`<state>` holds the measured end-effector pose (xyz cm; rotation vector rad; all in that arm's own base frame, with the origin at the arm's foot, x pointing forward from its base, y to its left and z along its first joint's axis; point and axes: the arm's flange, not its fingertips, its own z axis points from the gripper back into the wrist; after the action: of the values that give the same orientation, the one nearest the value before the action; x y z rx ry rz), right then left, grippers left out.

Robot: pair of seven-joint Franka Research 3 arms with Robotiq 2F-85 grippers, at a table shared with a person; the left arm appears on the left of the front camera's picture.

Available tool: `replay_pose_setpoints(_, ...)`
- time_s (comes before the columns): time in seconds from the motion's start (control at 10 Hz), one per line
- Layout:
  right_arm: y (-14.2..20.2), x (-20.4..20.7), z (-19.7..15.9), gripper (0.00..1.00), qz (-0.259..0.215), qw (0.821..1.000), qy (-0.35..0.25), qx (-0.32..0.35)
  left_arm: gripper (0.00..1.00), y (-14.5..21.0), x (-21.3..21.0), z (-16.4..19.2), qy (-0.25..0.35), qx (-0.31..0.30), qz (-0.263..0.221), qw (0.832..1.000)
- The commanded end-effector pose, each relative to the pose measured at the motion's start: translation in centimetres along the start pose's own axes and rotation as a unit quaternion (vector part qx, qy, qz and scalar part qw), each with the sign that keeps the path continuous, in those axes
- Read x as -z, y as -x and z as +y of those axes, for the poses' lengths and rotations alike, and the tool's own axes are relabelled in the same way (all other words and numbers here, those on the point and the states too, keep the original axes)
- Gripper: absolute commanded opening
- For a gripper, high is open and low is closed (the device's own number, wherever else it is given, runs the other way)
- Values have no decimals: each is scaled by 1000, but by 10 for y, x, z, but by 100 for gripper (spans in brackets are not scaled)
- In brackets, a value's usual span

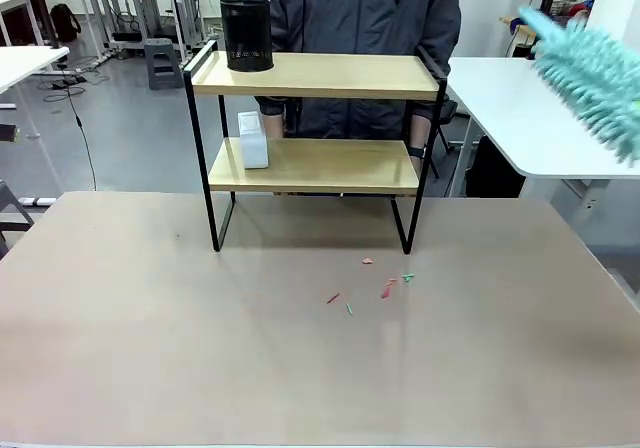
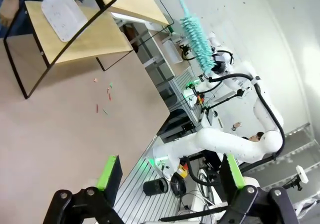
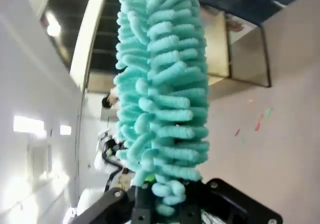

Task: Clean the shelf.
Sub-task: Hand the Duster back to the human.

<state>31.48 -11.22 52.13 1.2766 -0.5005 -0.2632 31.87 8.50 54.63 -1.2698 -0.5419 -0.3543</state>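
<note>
Jaws: R arm's clamped on teal duster [image 1: 590, 73], L gripper [image 2: 170, 171] wide apart, empty. Shelf [image 1: 315, 76] lies left of duster, boards run crosswise; R arm nearer.

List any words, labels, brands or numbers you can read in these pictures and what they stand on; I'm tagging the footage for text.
None can be read.
White box on the shelf's lower board: faint marks on its face in the left wrist view, too small to read.
Black mesh cup on the top board: no print.
Teal duster in the right gripper: no label.
</note>
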Motion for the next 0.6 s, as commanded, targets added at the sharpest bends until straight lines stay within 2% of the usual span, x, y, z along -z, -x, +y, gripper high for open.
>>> replay_pose_setpoints(0.0, -21, 43, -12, 0, 22, 998, -6, 62, 100, 3, -2, -6, -2, 0, -4, 1000)
replay_pose_setpoints(0.3, -39, 60, -63, 0, 55, 988, 9, 145, 100, 3, -2, -6, -2, 0, -4, 1000)
replay_pose_setpoints(0.4, -17, 60, -49, 0, 38, 995, 14, 89, 100, 3, -2, -6, -2, 0, -4, 1000)
replay_pose_setpoints(0.5, -17, 60, -49, 0, 38, 995, 14, 89, 100, 3, -2, -6, -2, 0, -4, 1000)
